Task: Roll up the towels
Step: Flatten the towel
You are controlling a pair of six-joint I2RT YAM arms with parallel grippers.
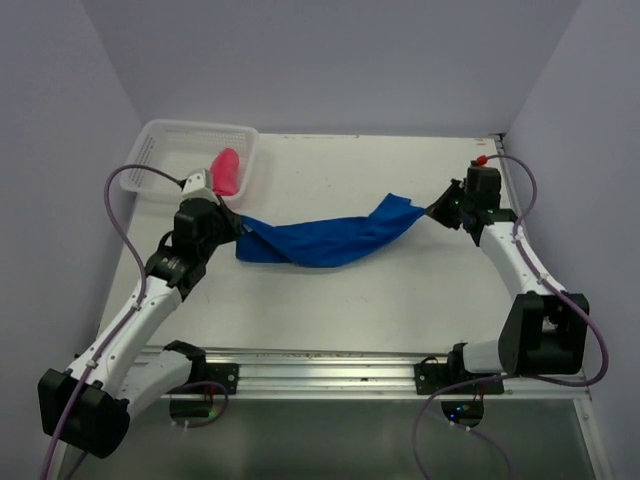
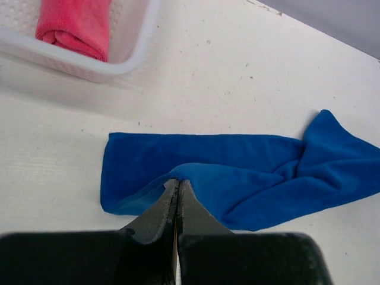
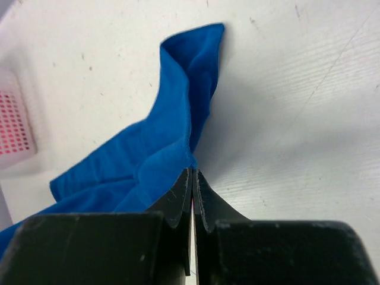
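A blue towel (image 1: 325,240) lies stretched and bunched across the middle of the white table. My left gripper (image 1: 234,228) is shut on its left edge; in the left wrist view the fingertips (image 2: 178,181) pinch a raised fold of the towel (image 2: 249,172). My right gripper (image 1: 436,209) is shut on the towel's right corner; in the right wrist view the closed tips (image 3: 193,171) hold the cloth (image 3: 160,148). A rolled pink towel (image 1: 226,171) lies in the white basket (image 1: 160,135), also in the left wrist view (image 2: 77,27).
The white perforated basket (image 2: 133,59) stands at the table's back left, just behind my left gripper. A metal rail (image 1: 330,365) runs along the near edge. Walls close in on the left, back and right.
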